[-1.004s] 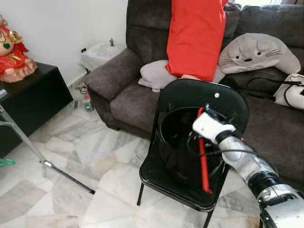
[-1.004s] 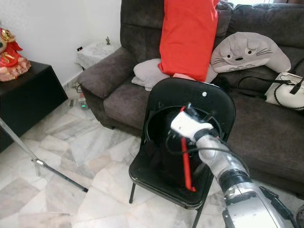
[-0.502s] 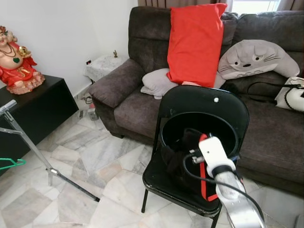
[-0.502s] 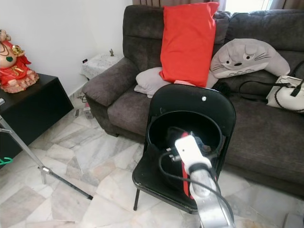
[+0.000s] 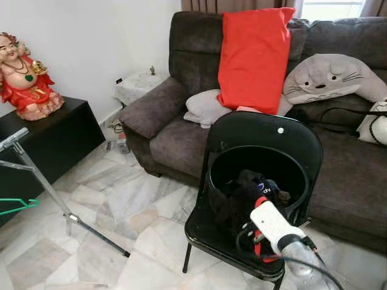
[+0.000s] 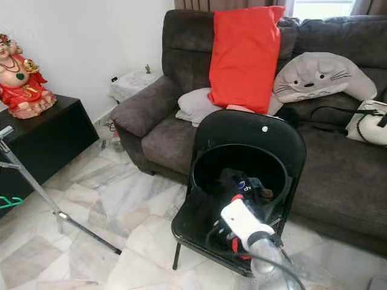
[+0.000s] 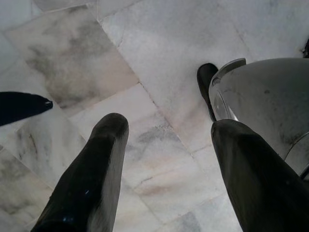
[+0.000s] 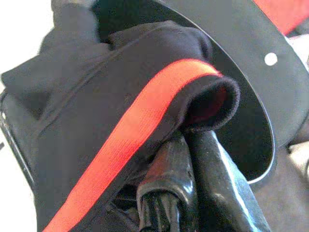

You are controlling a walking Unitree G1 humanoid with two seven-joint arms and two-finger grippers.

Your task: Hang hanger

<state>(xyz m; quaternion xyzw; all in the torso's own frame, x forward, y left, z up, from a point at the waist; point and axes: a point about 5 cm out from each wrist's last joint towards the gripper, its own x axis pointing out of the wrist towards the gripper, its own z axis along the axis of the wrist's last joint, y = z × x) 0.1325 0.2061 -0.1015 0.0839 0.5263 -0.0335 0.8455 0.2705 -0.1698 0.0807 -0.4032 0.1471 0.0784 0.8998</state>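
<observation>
Early step, by the look of it: garment pickup, hanging not yet begun. Right gripper (image 8: 193, 159) pinched shut on black garment with red stripe (image 8: 130, 121), low centre-right of head views, above black folding chair (image 5: 242, 130). More dark clothing heaped in black tub (image 5: 224, 163) on the chair seat. Green hanger (image 5: 15, 206) at far left edge, beside metal rack pole (image 5: 42, 181), well apart from the chair. Left gripper (image 7: 164, 159) spread wide, holding nothing, aimed at the floor.

Next move likely calls for lifting the garment free of the tub, then turning left toward hanger and rack.

Marble tile floor (image 5: 121, 199). Dark grey sofa (image 5: 163, 109) behind, with red cushion (image 5: 254, 57) and grey cat pillow (image 5: 332, 75). Red figurine (image 5: 24, 75) on black bench (image 5: 54, 139), upper left.
</observation>
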